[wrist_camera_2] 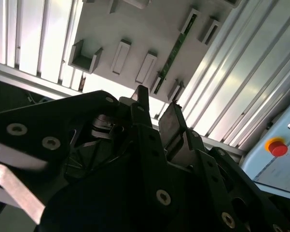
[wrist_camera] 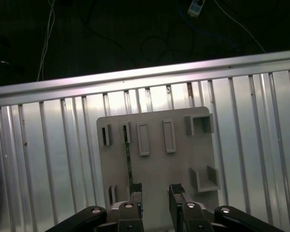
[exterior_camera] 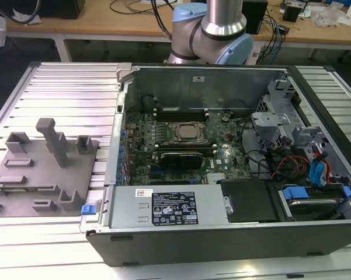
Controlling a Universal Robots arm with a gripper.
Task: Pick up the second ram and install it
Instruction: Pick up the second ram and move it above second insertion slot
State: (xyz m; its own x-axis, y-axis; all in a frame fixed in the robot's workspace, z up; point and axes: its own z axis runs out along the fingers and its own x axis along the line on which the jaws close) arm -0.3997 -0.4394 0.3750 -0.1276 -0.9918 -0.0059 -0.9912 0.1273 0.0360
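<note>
We log: ram stick [wrist_camera: 129,159] unpicked in tray [exterior_camera: 44,178], nine o'clock of case [exterior_camera: 222,248] in exterior view; claw [wrist_camera: 157,193] released, empty.

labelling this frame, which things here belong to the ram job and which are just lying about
Job: second ram, slotted in the grey holder tray; open claw, holding nothing; motherboard in the open case.
Lying about: power supply; drive cables; red button.
</note>
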